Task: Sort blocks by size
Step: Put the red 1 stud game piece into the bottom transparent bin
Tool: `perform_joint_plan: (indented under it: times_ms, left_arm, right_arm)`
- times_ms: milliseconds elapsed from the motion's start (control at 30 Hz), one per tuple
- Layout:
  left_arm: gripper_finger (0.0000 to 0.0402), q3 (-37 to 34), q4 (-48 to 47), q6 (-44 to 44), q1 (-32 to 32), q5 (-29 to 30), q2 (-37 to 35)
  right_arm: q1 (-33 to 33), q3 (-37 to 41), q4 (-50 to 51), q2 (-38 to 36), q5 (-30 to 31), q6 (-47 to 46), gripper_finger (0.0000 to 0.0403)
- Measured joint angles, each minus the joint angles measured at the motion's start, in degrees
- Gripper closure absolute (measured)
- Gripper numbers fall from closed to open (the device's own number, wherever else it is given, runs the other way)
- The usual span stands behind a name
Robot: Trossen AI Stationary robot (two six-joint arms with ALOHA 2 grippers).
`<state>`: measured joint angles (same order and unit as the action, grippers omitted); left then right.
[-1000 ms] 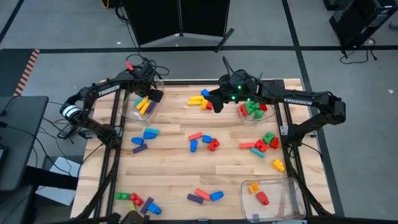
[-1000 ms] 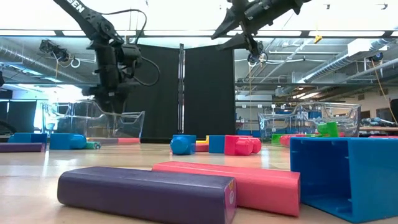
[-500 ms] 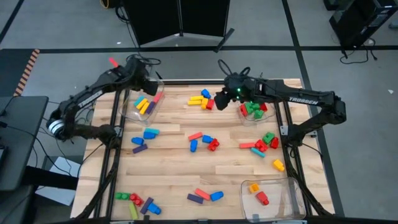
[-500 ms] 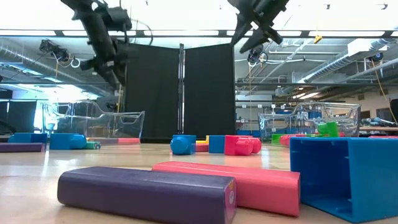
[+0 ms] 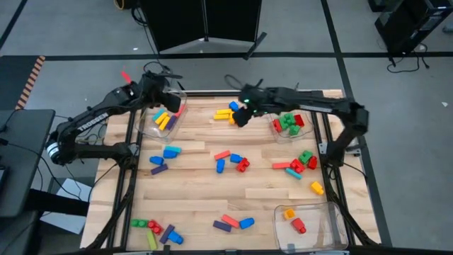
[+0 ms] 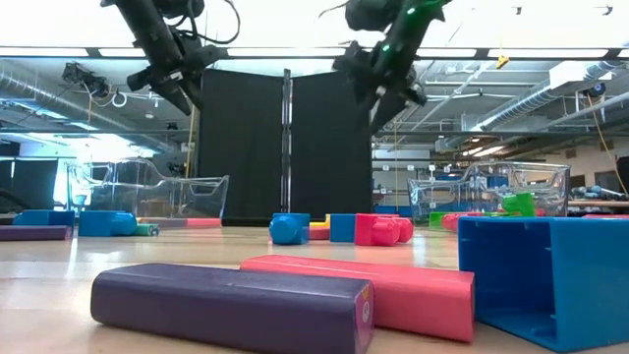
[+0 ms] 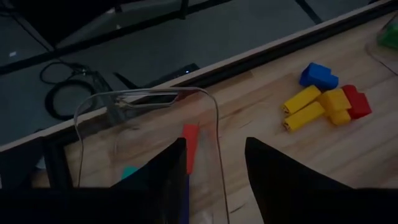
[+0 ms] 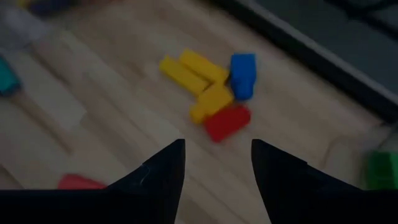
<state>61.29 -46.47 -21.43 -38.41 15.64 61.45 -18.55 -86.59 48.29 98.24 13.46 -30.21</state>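
The blocks lie in loose groups across the wooden table. A yellow, blue and red cluster rests flat at the far middle. My right gripper hangs open above that cluster, tipped down, with nothing between its fingers. My left gripper is open and empty, high above the far-left clear bin. That bin holds yellow and purple blocks. In the low view both grippers hang well above the table.
A clear bin at the far right holds red and green blocks. Another bin at the near right holds orange and red ones. Loose groups lie at the left, middle, right and near edge.
My left gripper has risen out of the far-left bin and drawn back toward the table's far-left corner, tipping less steeply. My right gripper has tipped downward and come lower by the yellow, blue and red cluster.
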Motion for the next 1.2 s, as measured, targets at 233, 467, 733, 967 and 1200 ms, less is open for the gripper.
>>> perform_joint_plan:
  times_ms: [233, 467, 733, 967, 1200]
  left_arm:
    - [0.0231, -1.3, -0.2, 0.0, 0.2, 0.3, 0.0]
    - [0.0231, -3.2, -0.3, 0.1, 0.3, 0.4, 0.0]
    - [0.0231, -5.0, -0.2, 0.5, 0.3, 0.4, 0.0]
    - [0.0231, -5.4, 0.2, 0.5, 0.3, 0.3, 0.0]
    - [0.0231, -5.4, 0.3, 1.7, 0.3, 0.3, 0.0]
  right_arm:
    - [-0.5, -6.9, 0.3, 8.9, -6.7, 2.7, 0.0208]
    - [-1.2, -7.9, -0.2, 11.9, -7.8, 5.8, 0.0195]
    - [-2.6, -7.8, -5.6, 12.3, -10.1, 3.7, 0.0120]
    - [-2.3, -7.8, -7.2, 12.3, -9.4, 4.3, 0.0025]
    - [-2.1, -7.8, -8.0, 12.3, -6.7, 1.2, 0.0016]
